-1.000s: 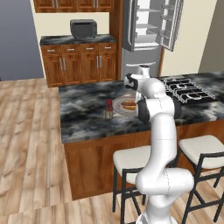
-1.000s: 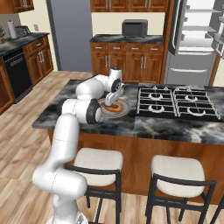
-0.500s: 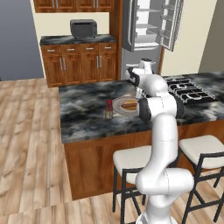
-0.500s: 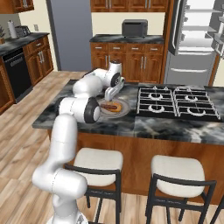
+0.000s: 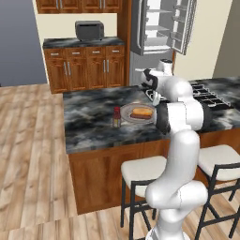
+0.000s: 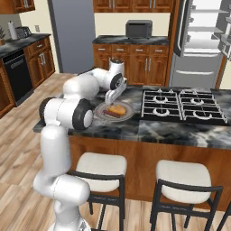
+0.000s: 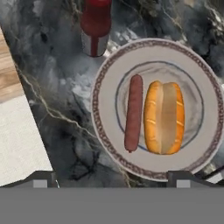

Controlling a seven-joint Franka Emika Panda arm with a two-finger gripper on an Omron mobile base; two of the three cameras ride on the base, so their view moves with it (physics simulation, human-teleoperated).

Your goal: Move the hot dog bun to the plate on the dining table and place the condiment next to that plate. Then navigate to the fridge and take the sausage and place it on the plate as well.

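Observation:
The pale round plate point(image 7: 99, 109) point(image 5: 127, 109) point(image 6: 100, 113) lies on the dark marbled dining table point(image 5: 89, 117) point(image 6: 171, 128) point(image 7: 57, 78). On the plate, the hot dog bun point(image 7: 164, 118) point(image 5: 141, 113) point(image 6: 118, 109) and a reddish-brown sausage point(image 7: 133, 113) point(image 6: 110, 113) lie side by side. The red-capped condiment point(image 7: 95, 26) point(image 5: 116, 117) stands upright just beside the plate's rim. My gripper point(image 7: 113, 179) point(image 5: 156, 97) point(image 6: 109, 97) hovers open above the plate with nothing between its fingers. Behind the island the fridge point(image 5: 159, 28) point(image 6: 203, 40) stands with its doors open.
A gas cooktop point(image 5: 206, 93) point(image 6: 182, 103) fills the island's right part. Two white-seated stools point(image 5: 140, 171) point(image 6: 97, 164) stand at the island's near side. A dark appliance point(image 5: 89, 30) point(image 6: 138, 28) sits on the wall counter. Wood floor point(image 7: 8, 74) lies past the island's edge.
My jaws have opened and the hand has risen a little from the plate. The sausage now lies free beside the bun.

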